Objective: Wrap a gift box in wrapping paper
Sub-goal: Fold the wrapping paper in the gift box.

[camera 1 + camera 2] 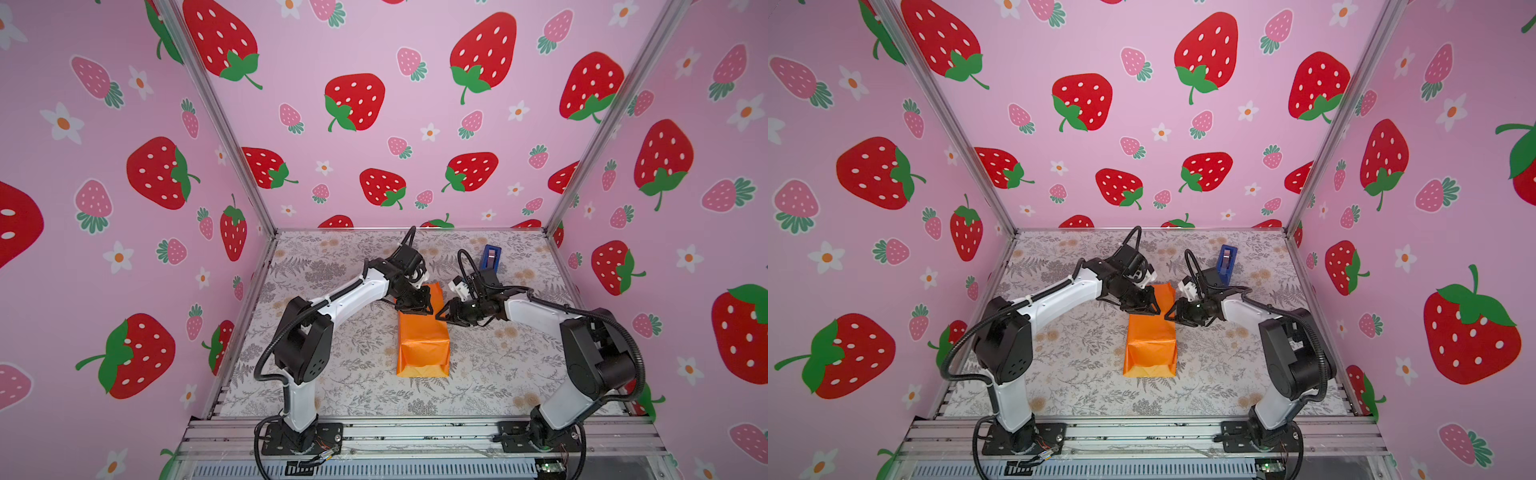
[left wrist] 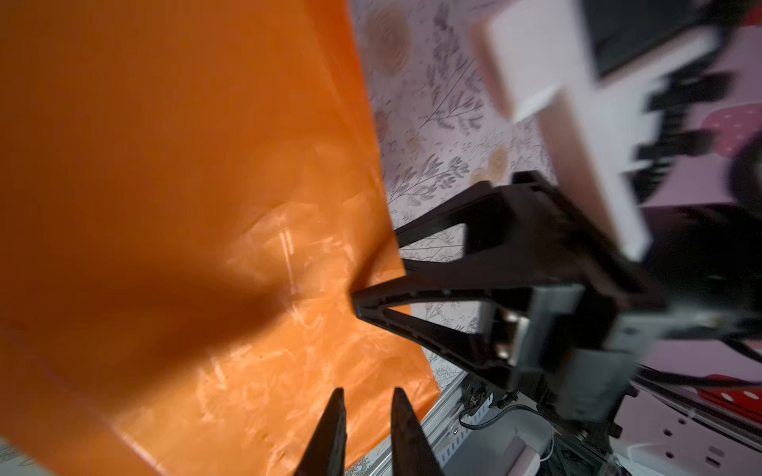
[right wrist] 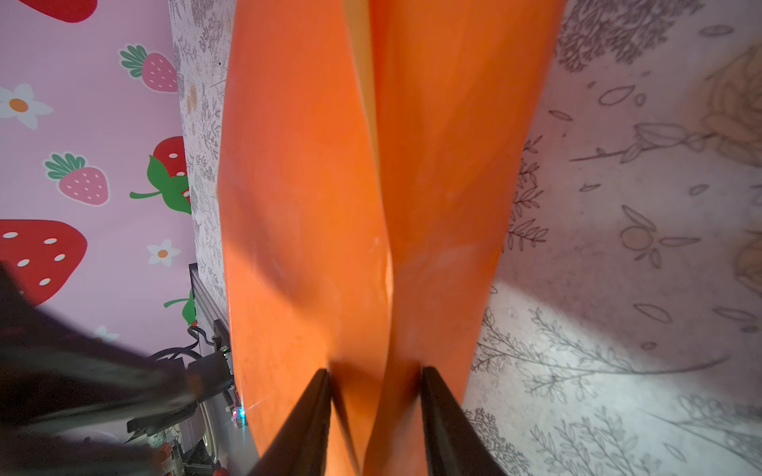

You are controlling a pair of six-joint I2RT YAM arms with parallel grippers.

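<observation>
Floral table (image 1: 332, 386) — on it lie wrapping paper (image 1: 422, 345) and tape dispenser (image 1: 491, 257).

Place: robot test booth in a lab | Walls: pink strawberry walls (image 1: 374, 124) at 9, 12 and 3 o'clock, on metal posts (image 1: 220, 120) | Table (image 1: 332, 257): leaf-print cover | Robots: left arm (image 1: 353, 295) and right arm (image 1: 536, 311) bolted to metal rail (image 1: 415, 432) at 6 o'clock | Wires (image 1: 320, 457): loose by rail

Left arm (image 1: 353, 297) and right arm (image 1: 536, 309) show white shells, black joints, ribbed black cables.
</observation>
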